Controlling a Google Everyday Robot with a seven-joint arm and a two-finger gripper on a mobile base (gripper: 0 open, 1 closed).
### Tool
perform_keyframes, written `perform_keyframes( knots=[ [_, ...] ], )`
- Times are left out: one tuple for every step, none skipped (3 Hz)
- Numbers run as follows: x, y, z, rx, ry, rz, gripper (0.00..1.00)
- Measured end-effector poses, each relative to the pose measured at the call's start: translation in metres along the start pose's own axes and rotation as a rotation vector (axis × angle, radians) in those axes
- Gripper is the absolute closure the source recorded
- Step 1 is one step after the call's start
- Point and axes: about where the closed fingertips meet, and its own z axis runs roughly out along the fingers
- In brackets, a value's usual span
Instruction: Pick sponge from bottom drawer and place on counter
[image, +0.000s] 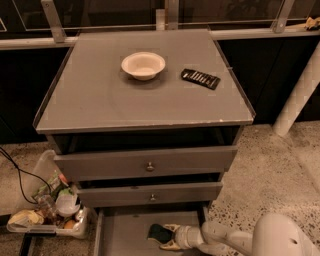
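The sponge (158, 233) lies in the open bottom drawer (122, 235), showing its dark green face, right of the drawer's middle. My gripper (167, 236) reaches in from the lower right on a white arm. Its pale fingers (171, 244) sit on either side of the sponge, one above and one below it. The sponge rests on the drawer floor. The counter (100, 95) is the grey top of the cabinet above, with a thin raised rim.
A white bowl (143, 65) and a flat black ridged object (200, 78) sit on the counter's far half. Two drawers with round knobs (149, 166) overhang the bottom drawer. A bin of clutter (50, 212) stands on the floor at left. A white post (297, 95) stands at right.
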Motion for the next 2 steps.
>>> perform_keyframes(
  knots=[
    [0.0, 0.0, 0.0, 0.0, 0.0, 0.0, 0.64],
    [0.0, 0.0, 0.0001, 0.0, 0.0, 0.0, 0.87]
  ],
)
